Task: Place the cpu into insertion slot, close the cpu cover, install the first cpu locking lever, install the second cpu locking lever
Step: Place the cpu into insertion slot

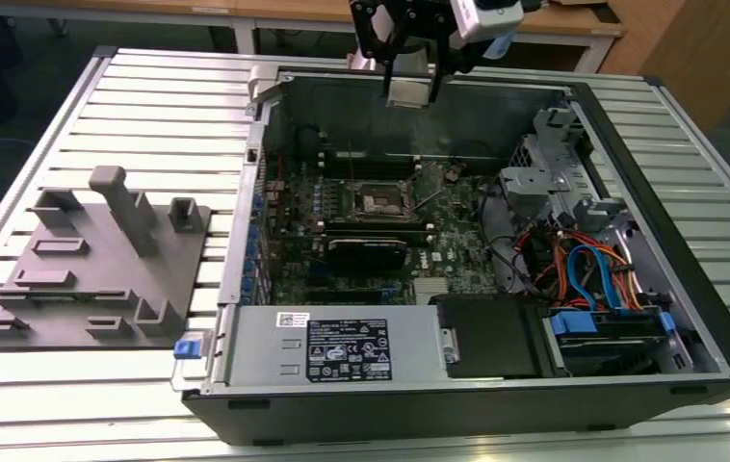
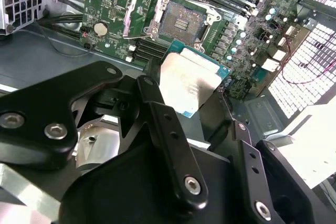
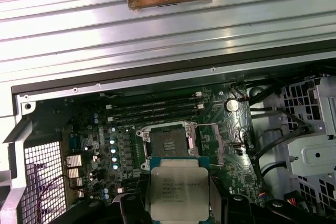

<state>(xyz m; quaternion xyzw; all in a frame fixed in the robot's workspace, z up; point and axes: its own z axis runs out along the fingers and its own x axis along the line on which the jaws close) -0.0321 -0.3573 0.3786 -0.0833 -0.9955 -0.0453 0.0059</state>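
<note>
The gripper (image 1: pixel 410 83) hangs above the open computer case (image 1: pixel 706 322), near its far wall, and it pinches the cpu (image 1: pixel 410 94) between its two black fingers (image 2: pixel 157 111). In both wrist views the chip is seen from close: its silver-grey top (image 2: pixel 191 80) faces the camera and the fingers press on two opposite edges, so the cpu (image 3: pixel 178 192) sits in the air and touches nothing else.

The insertion slot (image 1: pixel 380 199) lies below the gripper on the green motherboard (image 1: pixel 295 231), a little toward the near side of the case and well apart from the chip. Its dark square centre (image 2: pixel 181 22) is uncovered, and it is seen just past the held chip in the first wrist view (image 3: pixel 168 141). The cpu cover (image 2: pixel 132 15), a thin silver frame, is swung open just beside the slot.

Further from the gripper, at the near wall of the case, is the grey power supply box (image 1: pixel 326 346). A grey fixture block (image 1: pixel 95 260) rests on the slatted table (image 1: pixel 146 106), far off on the exterior view's left
</note>
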